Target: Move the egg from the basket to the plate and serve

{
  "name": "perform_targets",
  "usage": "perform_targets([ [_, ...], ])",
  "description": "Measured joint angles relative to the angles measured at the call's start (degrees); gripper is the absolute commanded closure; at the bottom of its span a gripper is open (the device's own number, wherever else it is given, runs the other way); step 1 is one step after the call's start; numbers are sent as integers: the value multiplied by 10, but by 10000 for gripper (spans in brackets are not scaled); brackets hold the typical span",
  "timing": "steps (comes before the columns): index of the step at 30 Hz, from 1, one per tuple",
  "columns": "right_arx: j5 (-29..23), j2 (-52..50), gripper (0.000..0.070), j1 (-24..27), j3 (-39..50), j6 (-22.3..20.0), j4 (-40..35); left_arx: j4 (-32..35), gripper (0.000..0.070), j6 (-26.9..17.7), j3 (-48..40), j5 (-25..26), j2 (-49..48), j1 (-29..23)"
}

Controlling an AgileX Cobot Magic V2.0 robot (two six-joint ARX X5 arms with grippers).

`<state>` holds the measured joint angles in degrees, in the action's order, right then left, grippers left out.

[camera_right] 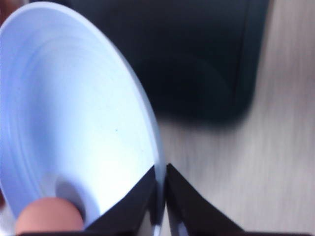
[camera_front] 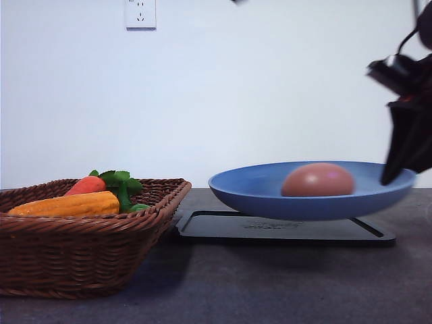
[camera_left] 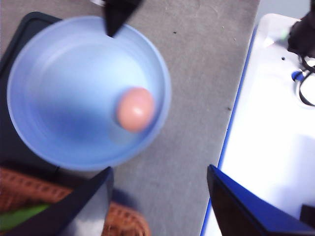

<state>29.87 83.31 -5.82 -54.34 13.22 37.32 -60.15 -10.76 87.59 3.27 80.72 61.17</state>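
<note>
Already the egg lies in the plate, so by my reading the transfer from the basket is done and the serving step is in hand. In the front view the plate hangs clear above the black tray, roughly level, with the right gripper pinching its rim on the right side. The right wrist view confirms the hold: the right gripper's fingers are pressed together on the thin blue edge, one on each face of it. The egg sits toward the near side of the plate, resting loose on the smooth inner surface. The left gripper hovers high above the plate and the near corner of the basket, its jaws spread wide and holding nothing. A carrot and a corn cob lie in the basket, well apart from the plate. What the next move calls for, I judge, is keeping the plate level while it is carried to the serving spot, moving slowly, because a one-sided pinch on the rim lets the plate tip and a round egg on smooth plastic rolls easily toward the low edge.
</note>
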Motion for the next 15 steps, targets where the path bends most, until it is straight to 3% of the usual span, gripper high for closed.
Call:
perform_targets([
  [8,0,158,700,10,-123,-1,-22,-58,310,13,0,-75,-80,-4],
  [15,1,231,700,10,-186,-2,-25,-76,310,41,0,-95,-133,-11],
])
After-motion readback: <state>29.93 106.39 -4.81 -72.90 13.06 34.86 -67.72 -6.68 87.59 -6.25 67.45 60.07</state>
